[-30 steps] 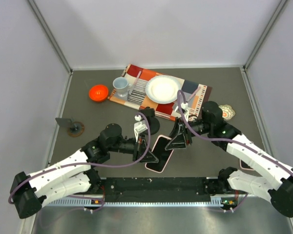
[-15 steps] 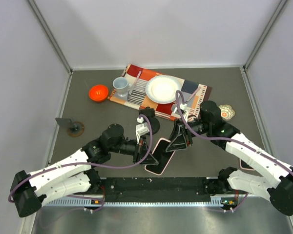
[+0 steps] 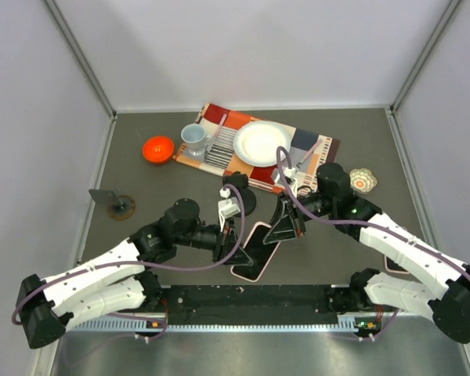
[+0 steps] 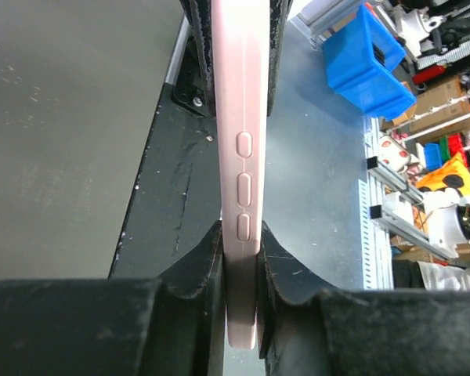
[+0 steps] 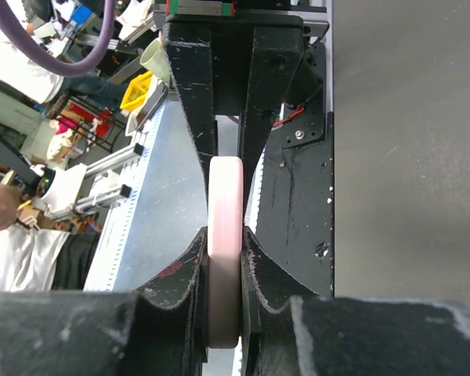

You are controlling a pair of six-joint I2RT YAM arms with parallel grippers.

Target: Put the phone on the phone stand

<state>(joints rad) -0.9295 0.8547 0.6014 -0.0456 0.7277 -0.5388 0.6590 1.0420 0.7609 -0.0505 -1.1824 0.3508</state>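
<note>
- Gripping the slim phone in a pale pink case (image 3: 254, 251) from opposite sides, the left gripper (image 3: 233, 235) and the right gripper (image 3: 286, 225) each have their black fingers pressed tight on it. It is held over the dark grey table (image 3: 360, 141), in the middle near the front edge.
- The left wrist view shows the phone edge-on with three oval side buttons. Its far end runs out of the top of the frame.
- The right wrist view shows only a rounded pink edge between the fingers, with the other gripper clamped on the far end.
- Both faces of the phone are turned away from the wrist cameras, and it is too small from above, so any logo cannot be made out.
- The blue bin (image 4: 368, 59) and cardboard boxes beyond the table are too blurred for their labels to be read.
- The small dark grey phone stand on a round base (image 3: 113, 204) sits at the table's left side, well apart from the phone.
- A white round plate (image 3: 262, 143) and a pale blue mug (image 3: 193, 138) rest on a patchwork placemat (image 3: 313, 153), with an orange bowl (image 3: 158, 148) just beside it.
- A small patterned object (image 3: 363, 180) lies by the right arm, and what it is cannot be told.
</note>
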